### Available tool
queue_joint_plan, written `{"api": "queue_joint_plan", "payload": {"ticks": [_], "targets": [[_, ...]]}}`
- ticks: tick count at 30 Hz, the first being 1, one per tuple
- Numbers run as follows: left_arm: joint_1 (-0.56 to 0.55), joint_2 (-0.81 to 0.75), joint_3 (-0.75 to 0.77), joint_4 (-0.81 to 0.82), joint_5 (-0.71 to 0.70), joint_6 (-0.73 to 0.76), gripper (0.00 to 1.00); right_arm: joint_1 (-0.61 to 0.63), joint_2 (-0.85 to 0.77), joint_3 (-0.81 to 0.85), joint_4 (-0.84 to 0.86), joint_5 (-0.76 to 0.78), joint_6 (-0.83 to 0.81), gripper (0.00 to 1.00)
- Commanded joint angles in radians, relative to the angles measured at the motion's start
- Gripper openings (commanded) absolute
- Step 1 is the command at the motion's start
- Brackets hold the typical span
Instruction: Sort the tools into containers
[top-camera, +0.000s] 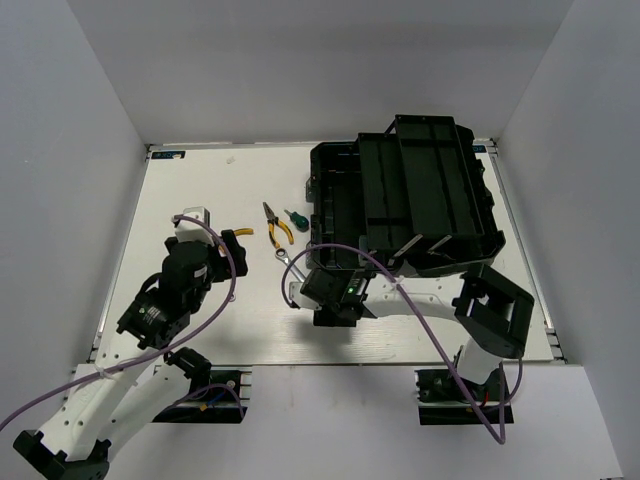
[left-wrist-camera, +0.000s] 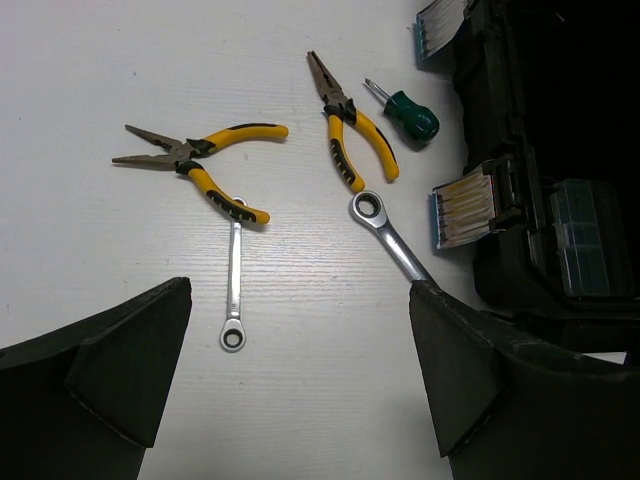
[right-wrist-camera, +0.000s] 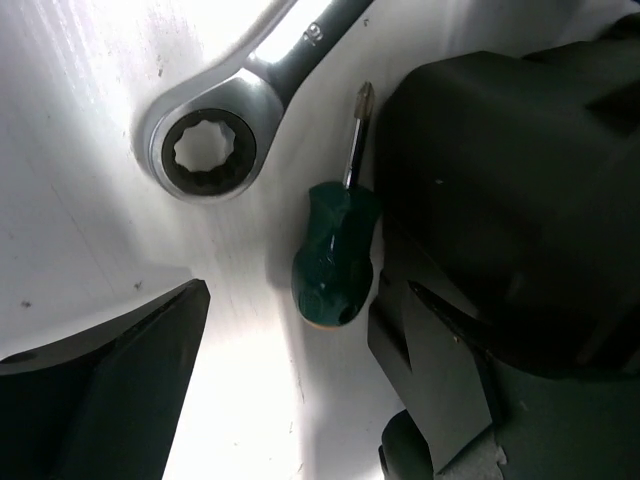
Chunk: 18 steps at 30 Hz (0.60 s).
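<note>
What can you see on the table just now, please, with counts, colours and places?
Pliers: two, yellow-and-black handles, on the table left of the toolbox.
Screwdrivers: two, green handles; one beside the pliers nearer the toolbox, one against the toolbox wall by the long wrench's ring end.
Long ratchet wrench: one, silver, between pliers and toolbox.
Small wrench: one, silver, its end at the other pliers' handle.
Toolbox: one, black, open, far right.
Table: one, white.
Left claw: one, black, open, over the pliers farther from the toolbox.
Right claw: one, black, open, over the second screwdriver.
</note>
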Motion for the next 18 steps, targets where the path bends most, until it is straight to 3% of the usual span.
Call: {"api": "queue_joint_plan", "payload": {"ticks": [1,5,8,12,18], "targets": [[0.005,-0.008,-0.003,0.001,-0.012,-0.003,1.00,-0.007,0.017,0.045,0.018,0.030,0.020,0.83],[0.005,-0.019,-0.012,0.001,-0.012,-0.003,1.00,-0.011,0.035,0.031,0.008,0.008,0.026,0.82],[0.005,-0.019,-0.012,0.001,-0.012,-0.003,1.00,-0.014,0.038,0.036,-0.049,-0.062,0.034,0.79],[0.005,-0.028,-0.012,0.001,-0.002,-0.003,1.00,-0.013,0.020,0.039,-0.115,-0.192,0.029,0.68],[0.005,-0.028,-0.012,0.010,0.007,-0.003,1.00,-0.007,-0.005,0.031,-0.194,-0.303,0.006,0.65]]}}
